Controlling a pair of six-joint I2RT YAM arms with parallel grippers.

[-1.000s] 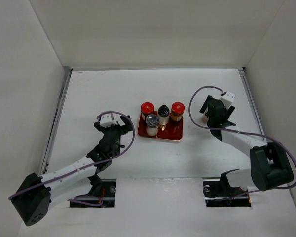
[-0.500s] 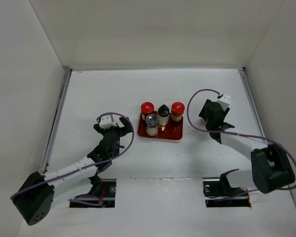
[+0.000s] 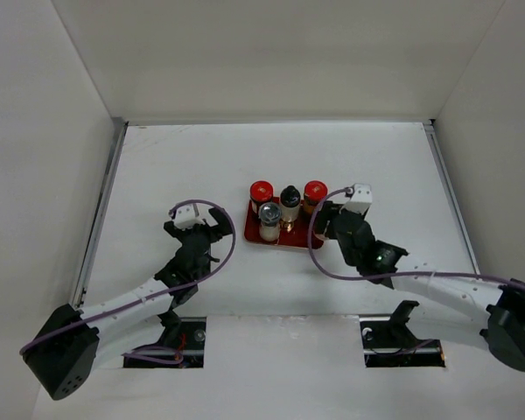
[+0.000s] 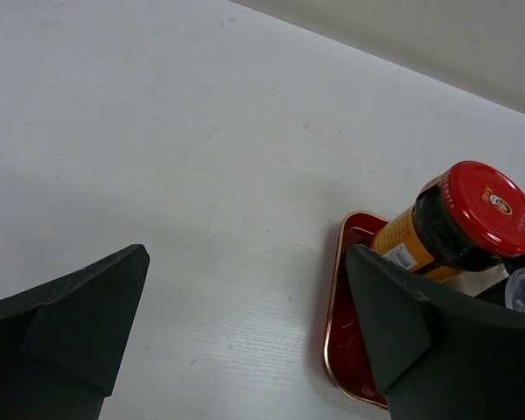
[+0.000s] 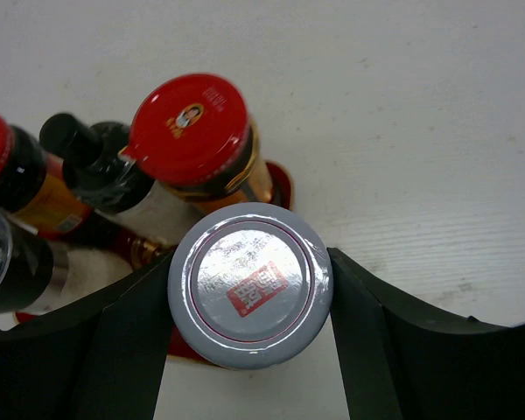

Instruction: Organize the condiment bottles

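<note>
The tray (image 4: 335,350) is glossy red with a thin gold rim. The left red-capped bottle (image 4: 486,210) and the right red-capped bottle (image 5: 189,129) each show a small emblem on the cap, dark glass and an orange label. The black-capped bottle (image 5: 92,162) stands between them. The grey-lidded jar (image 5: 249,284) bears a red stamp. The table (image 3: 175,166) is white.

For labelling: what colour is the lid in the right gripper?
Grey lid with red mark; best in right wrist view.

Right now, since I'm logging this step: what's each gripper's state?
Left gripper: open, holding nothing.
Right gripper: closed on the round grey-capped bottle.
</note>
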